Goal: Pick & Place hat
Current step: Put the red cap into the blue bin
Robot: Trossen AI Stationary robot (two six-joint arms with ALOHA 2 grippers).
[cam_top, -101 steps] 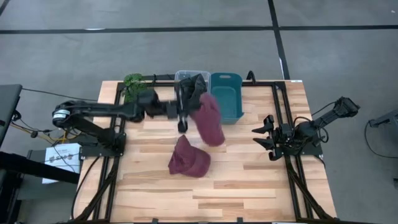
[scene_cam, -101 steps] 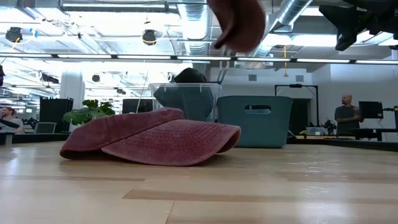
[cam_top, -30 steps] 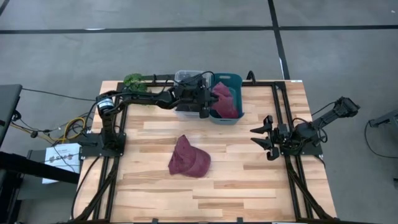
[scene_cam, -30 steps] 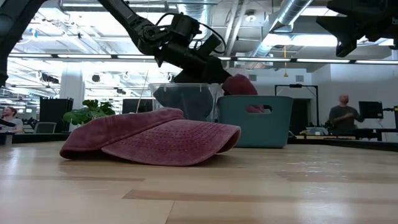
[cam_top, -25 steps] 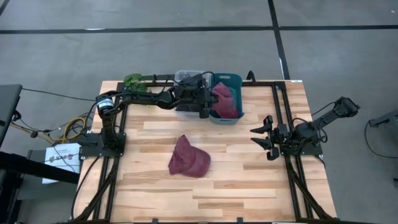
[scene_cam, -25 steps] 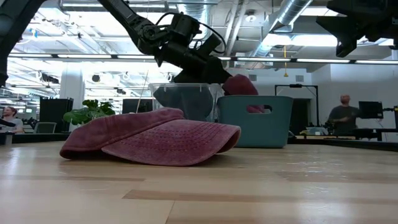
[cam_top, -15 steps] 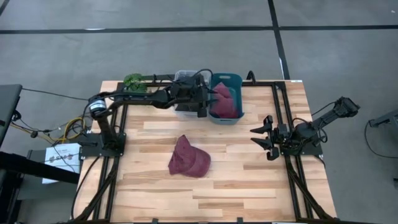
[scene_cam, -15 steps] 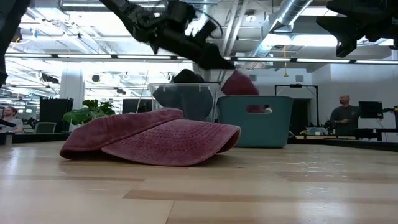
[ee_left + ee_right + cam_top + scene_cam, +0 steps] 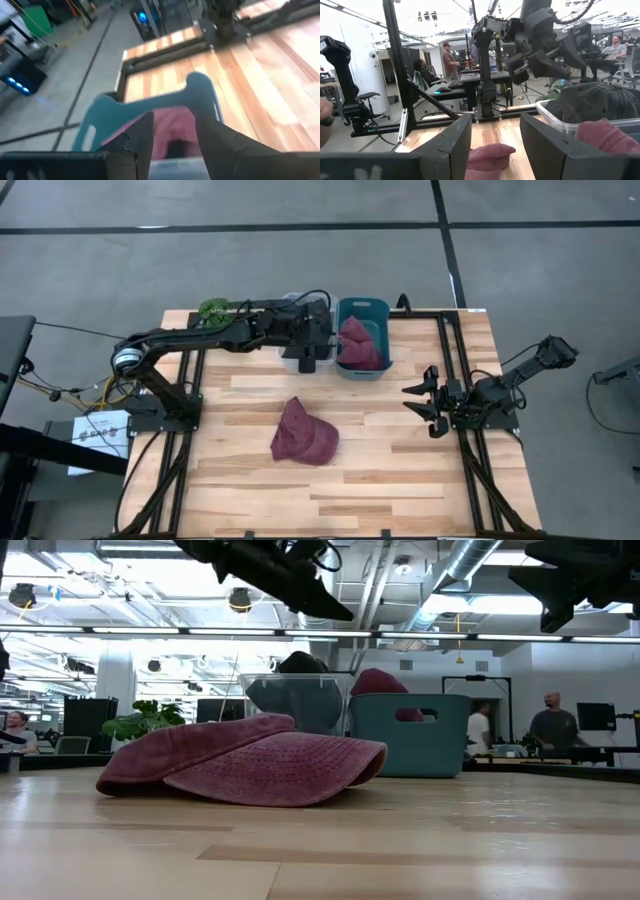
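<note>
Two maroon cloth hats are seen. One soft maroon hat (image 9: 360,343) is bunched inside the teal plastic bin (image 9: 384,311) at upper centre of the high view, its crown rising just above the bin rim in the low view; it lies free of any end effector, so that placement is judged done. The second maroon brimmed hat (image 9: 303,432) lies flat on the light wooden bench (image 9: 400,470) at the centre of the high view, well apart from both arms and from the bin, and is judged the next thing to be picked.

Just left of the teal bin, a clear plastic tub (image 9: 300,700) holds a dark grey cap (image 9: 592,102). A small green plant (image 9: 213,308) stands at the upper left corner of the bench.

The left end effector (image 9: 307,361) is held above the near edge of the clear tub, beside the teal bin, with nothing between its fingers (image 9: 142,140); the gap between them is open, the bin and pink cloth showing through it in the left wrist view. This pose fits an arm free for the next hat.

The right end effector (image 9: 422,401) is parked at the right edge of the bench, fingers spread and empty, clear of the working area.

People are seen in the room behind.
</note>
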